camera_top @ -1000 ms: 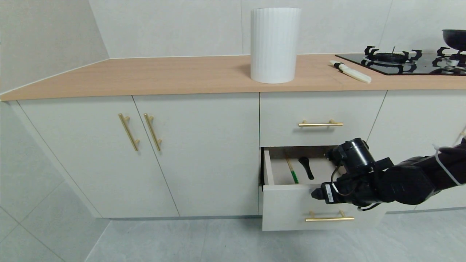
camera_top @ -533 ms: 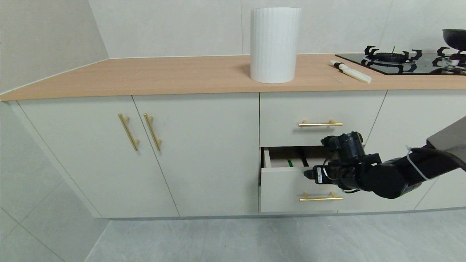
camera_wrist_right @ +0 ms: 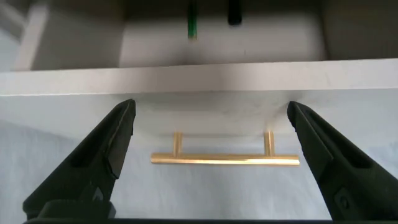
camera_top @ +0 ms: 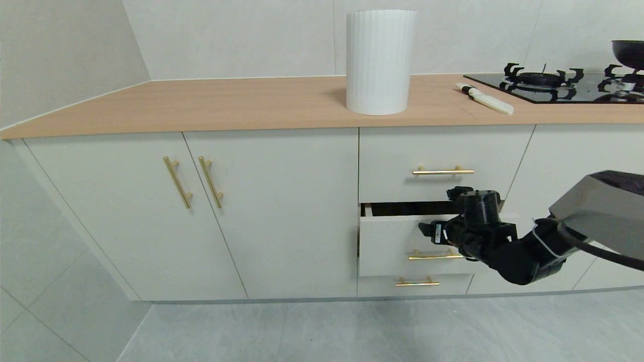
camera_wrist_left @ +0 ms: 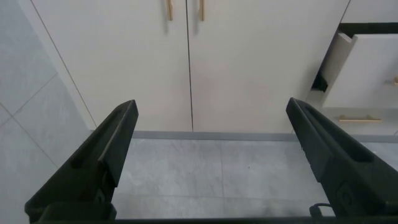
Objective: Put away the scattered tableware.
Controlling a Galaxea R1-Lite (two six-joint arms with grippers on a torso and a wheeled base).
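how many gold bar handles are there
5: two upright gold door handles, the top drawer's handle, the slightly open middle drawer's handle, the bottom drawer's handle. Others may be hidden.

Pale cabinets point(camera_top: 201, 216), wooden countertop point(camera_top: 226, 103), tiled floor point(camera_top: 302, 332)

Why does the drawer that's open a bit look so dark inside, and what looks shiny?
Head view: the drawer has its narrow gap in shadow beneath the upper drawer; the black hob shows glossy reflections. Right wrist view: light reaches inside, showing a green stick and a black utensil, and the gold handle gleams.
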